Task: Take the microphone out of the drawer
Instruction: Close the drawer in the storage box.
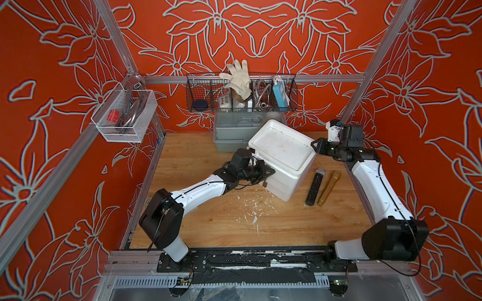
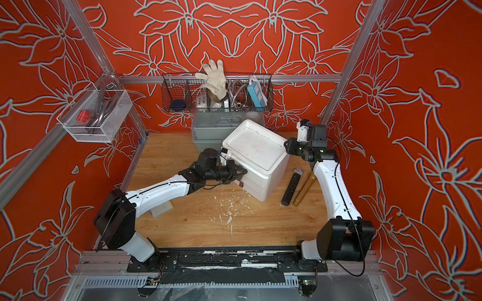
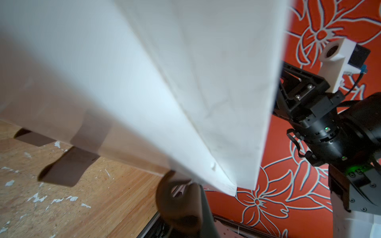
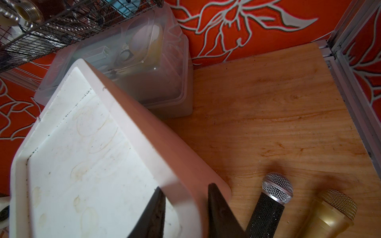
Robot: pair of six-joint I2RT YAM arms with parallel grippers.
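Observation:
A white drawer unit stands skewed on the wooden table, its drawers closed and their contents hidden. My left gripper is at its front, shut on a brown pull tab; two more tabs stick out below. My right gripper clamps the unit's raised top rim, one finger on each side. A black microphone with a silver grille and a gold microphone lie side by side on the table, right of the unit.
A grey lidded bin sits behind the unit against the back wall. Above it hangs a black wire basket with a glove, hose and power strip. A white mesh basket hangs at the left. White flecks litter the table.

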